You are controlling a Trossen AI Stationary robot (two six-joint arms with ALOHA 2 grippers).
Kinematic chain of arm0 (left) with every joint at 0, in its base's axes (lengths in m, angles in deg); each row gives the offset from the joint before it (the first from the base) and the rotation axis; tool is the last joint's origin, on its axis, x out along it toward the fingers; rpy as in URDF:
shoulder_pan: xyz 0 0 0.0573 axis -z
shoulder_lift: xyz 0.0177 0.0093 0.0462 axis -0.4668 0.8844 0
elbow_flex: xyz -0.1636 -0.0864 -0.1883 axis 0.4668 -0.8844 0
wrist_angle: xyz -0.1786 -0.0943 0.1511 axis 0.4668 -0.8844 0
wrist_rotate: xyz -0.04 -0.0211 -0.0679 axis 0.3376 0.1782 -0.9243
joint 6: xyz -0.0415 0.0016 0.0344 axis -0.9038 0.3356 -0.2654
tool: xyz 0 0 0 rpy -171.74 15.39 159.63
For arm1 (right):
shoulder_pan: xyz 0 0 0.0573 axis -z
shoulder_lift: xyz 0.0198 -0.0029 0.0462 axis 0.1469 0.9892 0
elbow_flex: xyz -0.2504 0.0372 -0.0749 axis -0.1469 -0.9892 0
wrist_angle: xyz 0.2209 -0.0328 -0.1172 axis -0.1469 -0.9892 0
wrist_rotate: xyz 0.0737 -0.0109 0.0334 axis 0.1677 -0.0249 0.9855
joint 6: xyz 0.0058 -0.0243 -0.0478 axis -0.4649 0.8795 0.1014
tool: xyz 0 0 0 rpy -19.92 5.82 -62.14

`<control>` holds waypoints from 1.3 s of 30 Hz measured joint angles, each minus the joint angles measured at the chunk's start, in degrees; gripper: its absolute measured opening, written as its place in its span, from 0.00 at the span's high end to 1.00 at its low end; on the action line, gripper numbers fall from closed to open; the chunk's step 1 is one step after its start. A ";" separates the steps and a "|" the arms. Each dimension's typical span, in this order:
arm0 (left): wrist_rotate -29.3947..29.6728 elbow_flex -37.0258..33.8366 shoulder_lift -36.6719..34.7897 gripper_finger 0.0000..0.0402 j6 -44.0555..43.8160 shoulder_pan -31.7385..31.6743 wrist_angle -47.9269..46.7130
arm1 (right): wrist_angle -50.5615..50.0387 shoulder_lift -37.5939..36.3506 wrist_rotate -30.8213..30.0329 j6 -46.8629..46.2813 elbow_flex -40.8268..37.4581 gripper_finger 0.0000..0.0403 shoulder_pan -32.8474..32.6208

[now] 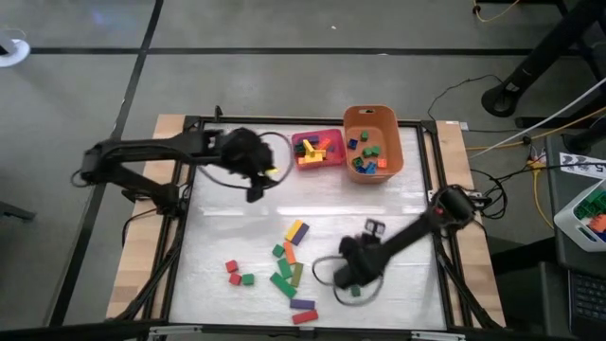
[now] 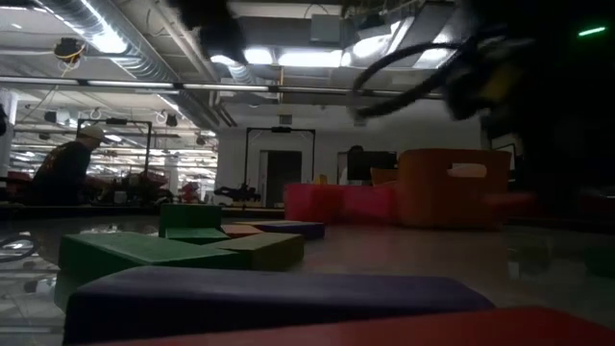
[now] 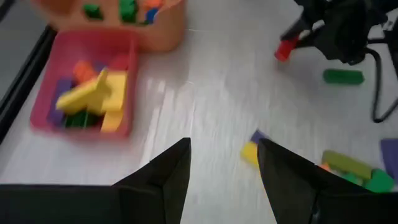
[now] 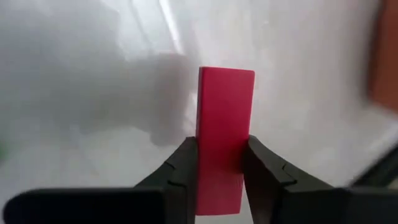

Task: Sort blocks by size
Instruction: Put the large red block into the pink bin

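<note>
Two containers: one pink tray and one orange tub. About twelve loose blocks lie on the table, among them three small cubes set apart, two red and one green. One red bar sits between the right gripper's fingers.

No readable text

No lettering, label, brand, number or sign can be made out on any object in any of the four views

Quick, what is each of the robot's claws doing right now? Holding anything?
Left end effector: open, empty, above the table near the pink tray.
Right end effector: closed on a red block, lifted off the table.
</note>
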 joint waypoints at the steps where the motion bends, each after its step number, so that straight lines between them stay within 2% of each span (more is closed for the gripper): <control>1: 0.71 -2.22 -2.41 0.57 -1.04 0.01 0.00 | -0.96 -0.01 -1.24 3.14 0.57 0.77 1.83; 9: 1.97 -18.21 -18.25 0.57 -11.11 0.01 0.19 | -4.02 -0.09 -12.61 30.44 9.02 0.77 17.05; 15: 2.92 -26.62 -24.10 0.57 -16.09 0.01 2.33 | -2.09 -0.17 -23.50 48.56 16.78 0.77 28.54; 17: 2.92 -29.02 -24.80 0.57 -17.06 0.01 4.76 | 0.07 -0.19 -24.91 54.01 18.21 0.76 32.37; 20: 2.90 -32.07 -24.88 0.57 -17.75 0.04 8.23 | 5.23 -0.19 -22.75 62.26 18.87 0.73 37.93; 25: 2.19 -35.01 -24.88 0.57 -17.99 1.98 11.87 | 13.58 -0.19 -13.74 71.65 18.87 0.71 45.67; 29: 2.06 -35.08 -24.88 0.57 -20.74 5.63 11.98 | 18.37 -0.19 -8.83 72.69 18.87 0.70 50.10; 33: 1.98 -35.08 -24.88 0.57 -25.05 10.43 11.40 | 18.95 -0.19 -4.30 73.73 18.87 0.70 53.21; 39: 2.00 -35.08 -24.88 0.57 -35.60 18.60 7.82 | 18.61 -0.19 -2.22 75.69 18.87 0.70 55.06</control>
